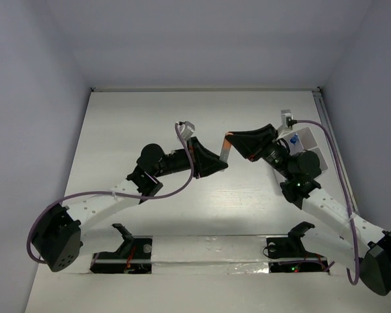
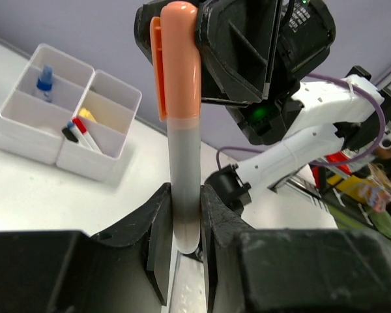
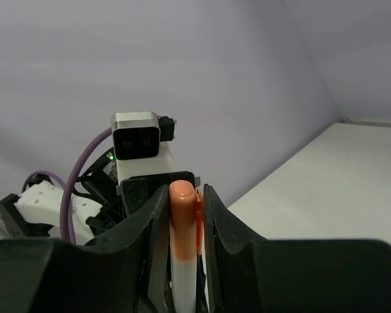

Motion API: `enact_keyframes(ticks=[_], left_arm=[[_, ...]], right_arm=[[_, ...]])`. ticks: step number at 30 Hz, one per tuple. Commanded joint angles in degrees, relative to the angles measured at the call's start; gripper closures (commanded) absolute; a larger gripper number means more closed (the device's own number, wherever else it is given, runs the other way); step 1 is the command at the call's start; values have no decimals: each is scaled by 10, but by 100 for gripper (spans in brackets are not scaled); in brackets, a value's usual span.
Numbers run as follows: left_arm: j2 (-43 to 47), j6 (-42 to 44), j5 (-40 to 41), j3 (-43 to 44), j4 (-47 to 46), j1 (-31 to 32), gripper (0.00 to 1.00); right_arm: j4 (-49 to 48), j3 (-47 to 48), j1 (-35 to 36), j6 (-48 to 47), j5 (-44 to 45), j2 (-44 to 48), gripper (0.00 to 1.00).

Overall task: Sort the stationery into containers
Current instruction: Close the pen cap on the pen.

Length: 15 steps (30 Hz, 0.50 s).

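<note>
The white orange-capped tube [image 1: 225, 149] is held in the air above the table's middle, between both grippers. My left gripper [image 2: 186, 222] is shut on the tube's white lower end [image 2: 184, 195]. My right gripper [image 3: 186, 208] is closed round its orange cap [image 3: 181, 215], with the cap's clip against one finger. In the top view the left gripper [image 1: 215, 162] and right gripper [image 1: 238, 140] point toward each other with a small gap between. The containers [image 2: 26, 134], joined white boxes, stand at the back right [image 1: 311, 139] and hold a blue piece, a yellow piece and pens. The scissors are out of view.
The right arm [image 2: 300, 140] reaches across close behind the tube. Side walls and a back wall enclose the white table [image 1: 143, 124]. Taped arm mounts run along the near edge [image 1: 208, 264].
</note>
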<state>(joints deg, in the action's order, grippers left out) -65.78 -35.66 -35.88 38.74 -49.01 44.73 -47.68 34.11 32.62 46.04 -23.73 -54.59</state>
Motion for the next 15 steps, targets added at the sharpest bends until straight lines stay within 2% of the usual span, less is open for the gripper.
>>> enact_keyframes(ticks=[1,8,12,15], left_arm=[[16,-31,67,113,-209,-47,100],[10,-43,60,135,-182,-53,100],[6,-54,67,93,-173,-53,100],[7,-43,68,56,-123,-53,100]], right_arm=[[191,-64,21,-24,-129,-3,100],[217,-97,21,-32,-101,19,100],[232,-70,21,-39,-46,43,100],[249,-51,21,-39,14,49,100]])
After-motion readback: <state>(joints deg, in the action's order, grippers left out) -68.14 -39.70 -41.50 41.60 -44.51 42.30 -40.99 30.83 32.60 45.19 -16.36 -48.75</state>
